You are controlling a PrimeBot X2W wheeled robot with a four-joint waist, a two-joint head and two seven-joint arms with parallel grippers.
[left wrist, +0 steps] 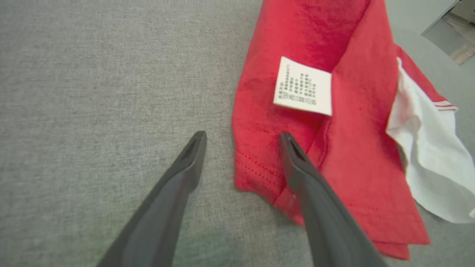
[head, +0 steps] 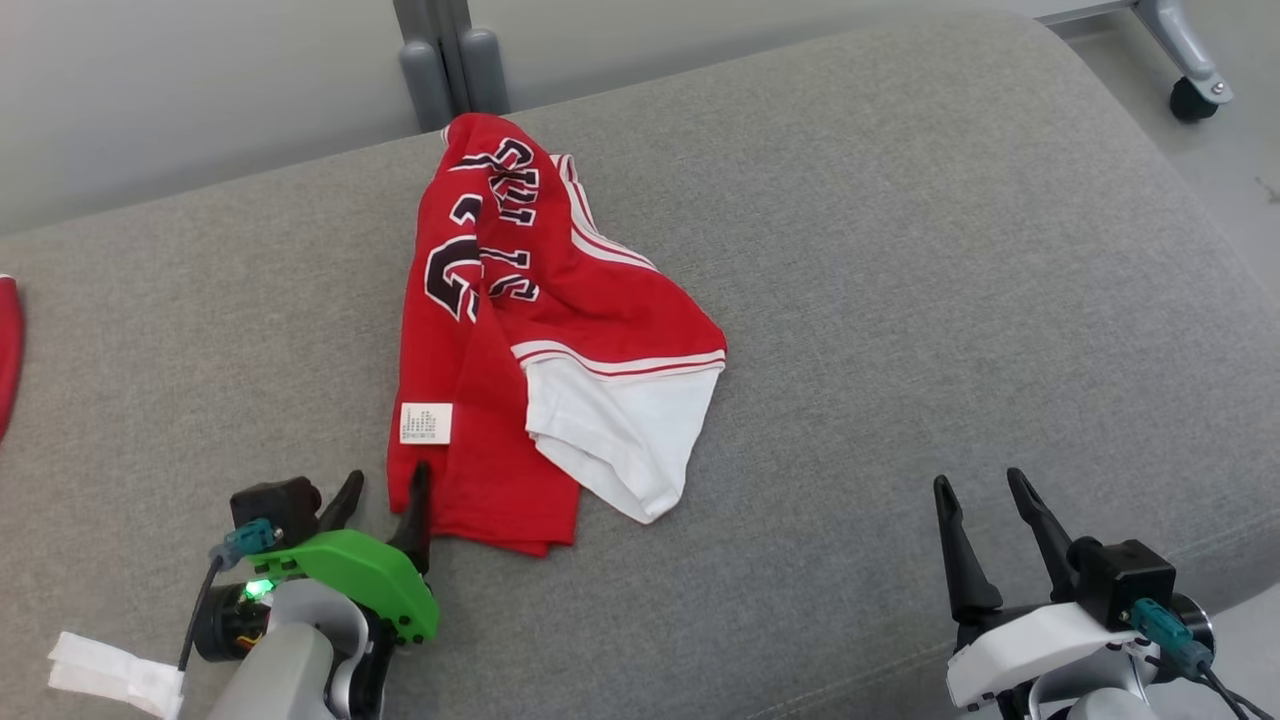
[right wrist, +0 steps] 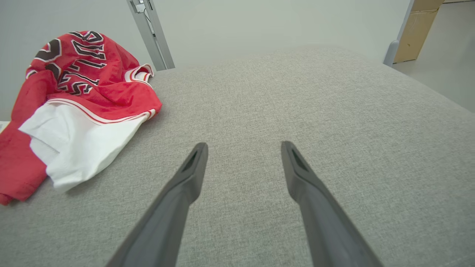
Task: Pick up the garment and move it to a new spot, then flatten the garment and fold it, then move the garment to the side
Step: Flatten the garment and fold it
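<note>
A crumpled red garment (head: 500, 330) with dark lettering, white trim and a white inner layer lies on the grey cushion (head: 900, 250); a white care label (head: 426, 423) faces up near its front hem. In the left wrist view the garment (left wrist: 345, 155) spreads to the right, its hem corner lying between my fingers. My left gripper (head: 385, 490) (left wrist: 243, 139) is open at that front left corner, one finger over the cloth and one on the bare cushion. Far to the right, my right gripper (head: 980, 485) (right wrist: 244, 148) stands open over bare cushion, well apart from the garment (right wrist: 74, 111).
The cushion's rounded edge (head: 1190, 200) drops to the floor at the right, where a caster wheel (head: 1195, 98) stands. Grey posts (head: 445, 60) rise behind the cushion. Another red cloth (head: 8, 350) shows at the far left edge. A white tag (head: 115, 675) hangs by my left arm.
</note>
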